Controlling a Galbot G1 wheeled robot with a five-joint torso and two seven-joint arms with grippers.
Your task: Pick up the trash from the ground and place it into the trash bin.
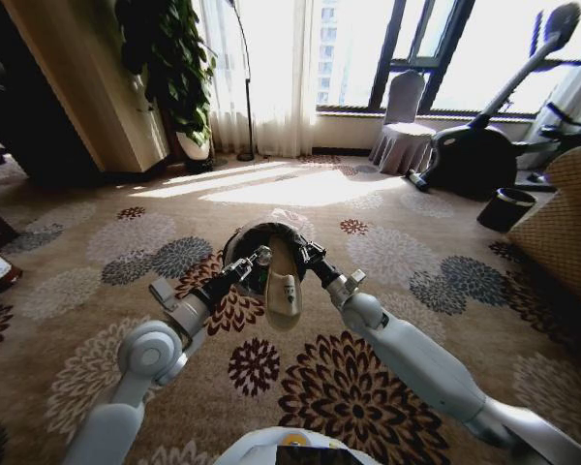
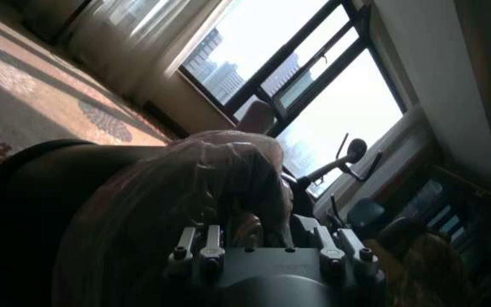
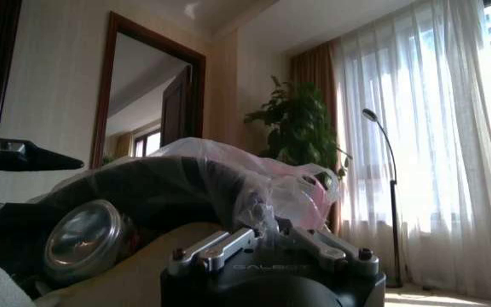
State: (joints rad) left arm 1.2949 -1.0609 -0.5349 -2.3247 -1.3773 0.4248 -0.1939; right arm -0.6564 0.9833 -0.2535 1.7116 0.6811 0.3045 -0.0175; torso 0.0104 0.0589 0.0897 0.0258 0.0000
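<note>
While both my arms reach forward and converge over the floral carpet (image 1: 368,387), this is how things stand:

Left arm: bent at the elbow, forearm angled inward and up toward the bin.
Left gripper (image 1: 255,262): opening at the near-left rim of the trash bin (image 1: 271,242), its fingers (image 2: 204,246) releasing the clear liner (image 2: 220,166).
Right arm: stretched from the lower right, wrist turned inward.
Right gripper (image 1: 313,260): closed on the bin's right rim, fingers (image 3: 228,246) gripping the liner there.
Trash bin: held by my right gripper, tilted with its opening toward me.
Trash: a pale cream object (image 1: 284,286) sticks out of the bin's mouth.
</note>
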